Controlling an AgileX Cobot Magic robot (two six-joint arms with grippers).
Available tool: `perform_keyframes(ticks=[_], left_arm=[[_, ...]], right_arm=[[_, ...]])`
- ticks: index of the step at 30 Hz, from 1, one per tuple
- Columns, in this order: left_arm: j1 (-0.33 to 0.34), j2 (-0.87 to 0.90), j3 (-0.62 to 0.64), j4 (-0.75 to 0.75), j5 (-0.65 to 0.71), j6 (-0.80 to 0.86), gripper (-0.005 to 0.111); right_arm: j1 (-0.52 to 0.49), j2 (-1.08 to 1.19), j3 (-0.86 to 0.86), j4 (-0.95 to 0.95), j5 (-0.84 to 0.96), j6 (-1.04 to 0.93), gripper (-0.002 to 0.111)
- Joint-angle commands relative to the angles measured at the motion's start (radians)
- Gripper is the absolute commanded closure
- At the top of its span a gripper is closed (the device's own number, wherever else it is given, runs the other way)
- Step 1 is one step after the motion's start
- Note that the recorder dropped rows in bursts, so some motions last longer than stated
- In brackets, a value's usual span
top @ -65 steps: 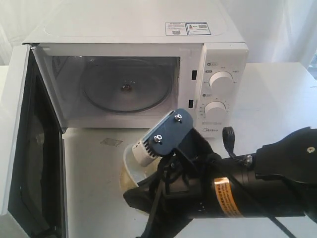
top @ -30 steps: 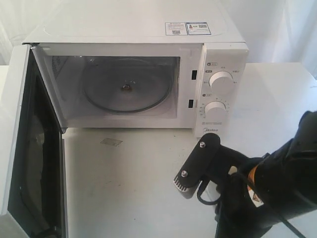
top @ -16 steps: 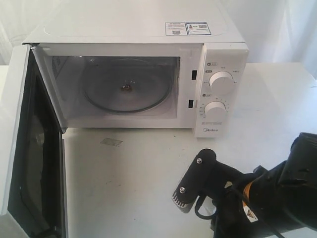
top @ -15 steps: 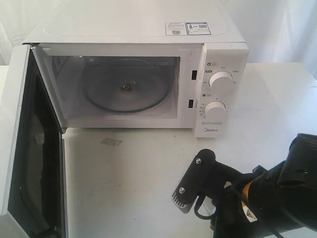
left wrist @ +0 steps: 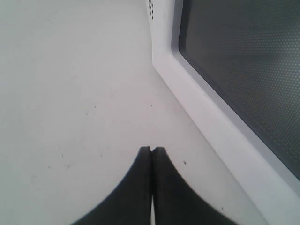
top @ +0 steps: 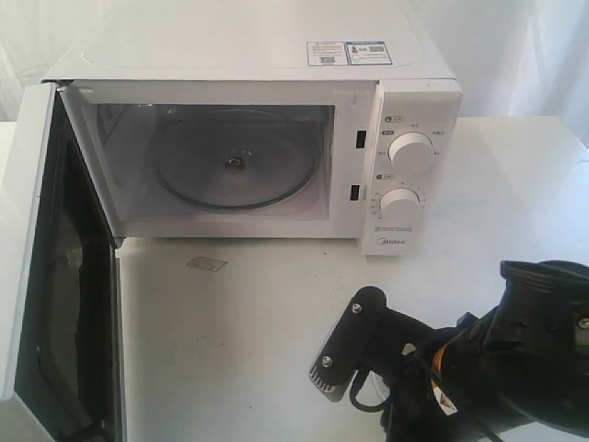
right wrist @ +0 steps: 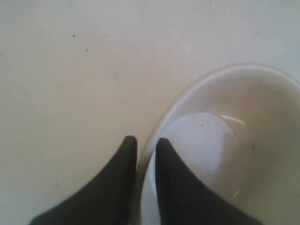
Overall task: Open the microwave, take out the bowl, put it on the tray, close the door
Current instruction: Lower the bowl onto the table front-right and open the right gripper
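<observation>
Two tools share a job that looks about half done. At the far left of the frame the door [top: 37, 276] stands wide open. The left tool [left wrist: 151, 150], fingers pressed together on nothing, hovers over the bench [left wrist: 70, 70] just beside it, seemingly posted there for the closing push. At centre the microwave [top: 239, 55] holds only its glass turntable [top: 230, 166]. At lower right the right tool [right wrist: 145, 140] is opening around the rim of the bowl [right wrist: 225, 140], one finger inside and one outside. No tray shows in any view.
</observation>
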Motion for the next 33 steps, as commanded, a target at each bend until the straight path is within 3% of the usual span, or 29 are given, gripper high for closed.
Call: perform_keyframes(ticks=[1, 4, 14, 29, 33], left_arm=[[0.001, -0.005, 0.004, -0.009, 0.003, -0.002, 0.107], [0.001, -0.005, 0.004, -0.009, 0.003, -0.002, 0.107], [0.001, -0.005, 0.004, -0.009, 0.003, -0.002, 0.107], [0.001, -0.005, 0.004, -0.009, 0.003, -0.002, 0.107], [0.001, -0.005, 0.004, -0.009, 0.003, -0.002, 0.107]], right_arm=[[0.002, -0.001, 0.005, -0.008, -0.003, 0.01, 0.071], [0.002, -0.001, 0.003, -0.008, -0.008, 0.012, 0.063], [0.002, -0.187, -0.064, -0.008, 0.038, 0.036, 0.063], [0.002, -0.617, -0.172, -0.014, 0.262, 0.091, 0.068], [0.002, -0.635, -0.172, -0.115, 0.37, 0.132, 0.068]])
